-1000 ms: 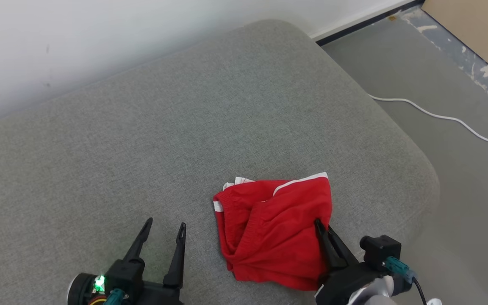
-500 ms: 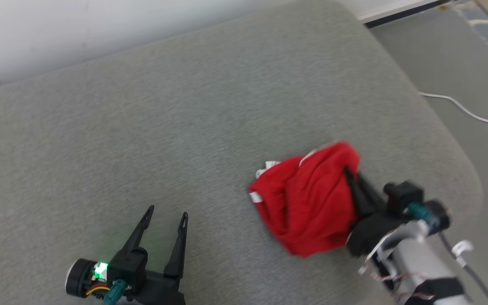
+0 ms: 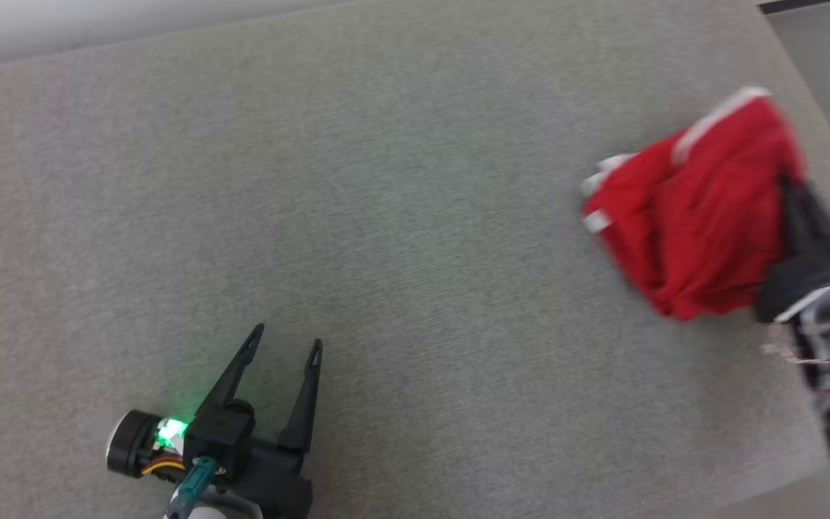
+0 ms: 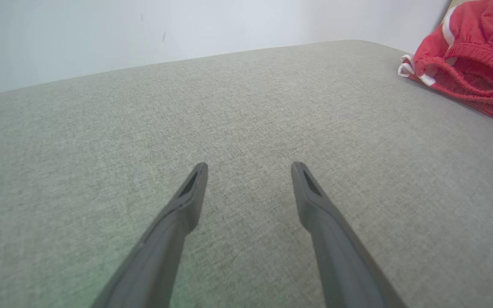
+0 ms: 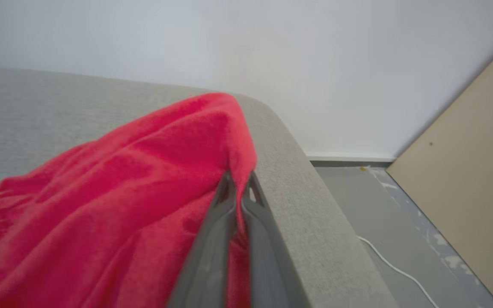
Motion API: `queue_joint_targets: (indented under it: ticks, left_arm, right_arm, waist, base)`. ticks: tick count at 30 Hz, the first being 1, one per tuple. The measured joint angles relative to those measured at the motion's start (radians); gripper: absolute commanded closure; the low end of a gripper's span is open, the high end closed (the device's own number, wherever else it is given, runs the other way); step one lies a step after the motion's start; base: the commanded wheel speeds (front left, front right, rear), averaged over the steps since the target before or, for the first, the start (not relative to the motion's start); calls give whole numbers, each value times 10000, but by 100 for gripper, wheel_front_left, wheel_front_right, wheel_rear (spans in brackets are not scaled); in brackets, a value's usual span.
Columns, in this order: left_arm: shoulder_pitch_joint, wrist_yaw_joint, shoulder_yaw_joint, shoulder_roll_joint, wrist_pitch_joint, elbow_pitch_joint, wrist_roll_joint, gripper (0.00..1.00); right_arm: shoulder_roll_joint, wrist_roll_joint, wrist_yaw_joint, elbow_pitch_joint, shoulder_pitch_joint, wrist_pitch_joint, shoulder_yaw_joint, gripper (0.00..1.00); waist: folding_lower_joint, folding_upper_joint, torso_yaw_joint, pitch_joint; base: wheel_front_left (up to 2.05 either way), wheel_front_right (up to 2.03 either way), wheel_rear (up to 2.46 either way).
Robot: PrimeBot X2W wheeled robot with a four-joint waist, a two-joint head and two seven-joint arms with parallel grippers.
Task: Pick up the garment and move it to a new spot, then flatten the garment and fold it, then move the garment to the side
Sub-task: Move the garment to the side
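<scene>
Even, soft daylight throughout; the head view smears with motion blur (wrist views sharper).

There is one crumpled red fabric garment with white trim (image 3: 696, 216) and one broad grey woven-fabric cushion (image 3: 386, 216). There are two black grippers, the left gripper (image 3: 287, 336) and the right gripper (image 5: 239, 176), with two long dark fingers each. There is one thin white cable (image 5: 400, 269) and one flat tan board (image 5: 464, 179).

Left fingers (image 3: 231, 378) apart, right fingers (image 5: 214, 233) seemingly together.
</scene>
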Motion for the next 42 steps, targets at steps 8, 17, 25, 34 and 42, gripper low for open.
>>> queue_joint_targets:
  ticks: [8,17,25,34,42]
  left_arm:
    - [-111,-13,-203,44,-2,-25,13,0]
    - [-56,19,-17,52,-2,201,12,0]
    - [134,249,270,-50,-2,238,-44,0]
    - [462,593,1022,-194,-2,263,-199,0]
    - [1008,767,1778,-276,0,255,-288,0]
  right_arm:
    - [-830,-2107,0,1095,-328,0,-2976,71]
    - [148,-4245,0,746,-611,38,-5743,0]
    - [1929,-3041,0,-1536,226,25,-4057,0]
    - [2683,-1208,0,-3331,2307,23,-1632,0]
    - [3168,-734,0,-3670,3645,2,-1170,0]
  waist:
    - [-1,0,653,237]
    - [0,0,890,116]
    - [-2,0,861,-310]
    - [-2,-2,1078,-975]
    - [-3,-2,1501,-1592]
  base:
    - [0,0,0]
    - [0,0,0]
    - [0,0,0]
    - [0,0,0]
    - [0,0,0]
